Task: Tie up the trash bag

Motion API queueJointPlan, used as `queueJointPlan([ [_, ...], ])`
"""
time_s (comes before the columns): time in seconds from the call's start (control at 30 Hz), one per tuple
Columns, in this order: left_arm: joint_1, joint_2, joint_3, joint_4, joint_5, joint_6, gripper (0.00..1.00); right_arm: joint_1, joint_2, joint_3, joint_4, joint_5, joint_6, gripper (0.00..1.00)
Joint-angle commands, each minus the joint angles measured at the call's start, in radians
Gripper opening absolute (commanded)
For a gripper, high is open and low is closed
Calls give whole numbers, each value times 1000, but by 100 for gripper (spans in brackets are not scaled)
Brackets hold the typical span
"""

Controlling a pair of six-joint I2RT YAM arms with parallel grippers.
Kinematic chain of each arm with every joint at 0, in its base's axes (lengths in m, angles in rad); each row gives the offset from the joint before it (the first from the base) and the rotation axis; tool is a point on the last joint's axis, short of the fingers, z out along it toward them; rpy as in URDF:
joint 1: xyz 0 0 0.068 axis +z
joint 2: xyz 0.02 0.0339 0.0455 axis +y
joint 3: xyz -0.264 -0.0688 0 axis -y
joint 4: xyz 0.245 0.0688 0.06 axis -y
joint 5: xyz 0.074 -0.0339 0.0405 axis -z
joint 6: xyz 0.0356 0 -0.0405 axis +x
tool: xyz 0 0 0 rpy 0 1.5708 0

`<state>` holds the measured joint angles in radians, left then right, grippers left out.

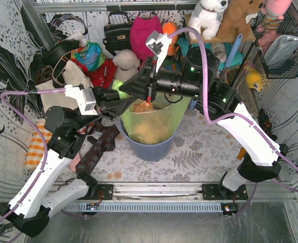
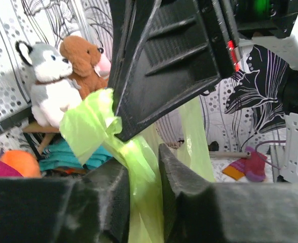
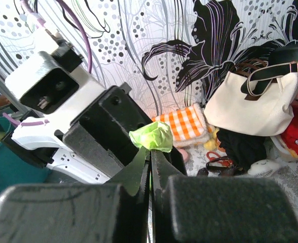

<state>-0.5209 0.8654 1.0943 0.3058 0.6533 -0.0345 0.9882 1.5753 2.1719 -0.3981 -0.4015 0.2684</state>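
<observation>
Over bin (image 1: 151,148): 2 grippers (image 2: 144,169) (image 3: 150,169) on 1 trash bag (image 1: 161,119).

Black-and-white floral wallpaper (image 1: 7,61) covers the walls on 3 sides. A grey leaf-print tablecloth (image 1: 199,152) spreads flat below. A metal rail (image 1: 159,191) runs along its near edge. A wire basket (image 1: 291,71) hangs at the far right. Light is even.

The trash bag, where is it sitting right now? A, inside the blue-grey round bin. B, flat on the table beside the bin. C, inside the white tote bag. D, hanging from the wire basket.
A: in the top view the trash bag stands in the blue-grey bin, whose wall shows just below the green plastic.
</observation>
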Motion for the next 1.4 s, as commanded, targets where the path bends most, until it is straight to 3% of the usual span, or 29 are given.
queueJointPlan([
  [0.0, 1, -29, 6, 95, 37, -14, 23, 7, -30, -8, 55, 5, -2, 0],
  [0.1, 2, -49, -25, 113, 51, -28, 10, 6, -34, -15, 54, 27, -3, 0],
  [0.2, 2, -58, -51, 116, 66, -43, 5, 6, -38, -21, 57, 55, -1, 0],
  [1.0, 2, -74, -278, 167, 10, -94, 6, 7, -67, -79, 170, 215, 40, 0],
  [1.27, 1, -88, -287, 174, -17, -98, 3, 7, -52, -28, 53, 223, 20, 0],
  [1.3, 1, -92, -282, 173, -15, -97, 3, 6, -49, -15, 19, 222, 13, 5],
  [1.37, 1, -94, -271, 169, -10, -97, 4, 7, -46, -10, -34, 211, 9, 30],
])
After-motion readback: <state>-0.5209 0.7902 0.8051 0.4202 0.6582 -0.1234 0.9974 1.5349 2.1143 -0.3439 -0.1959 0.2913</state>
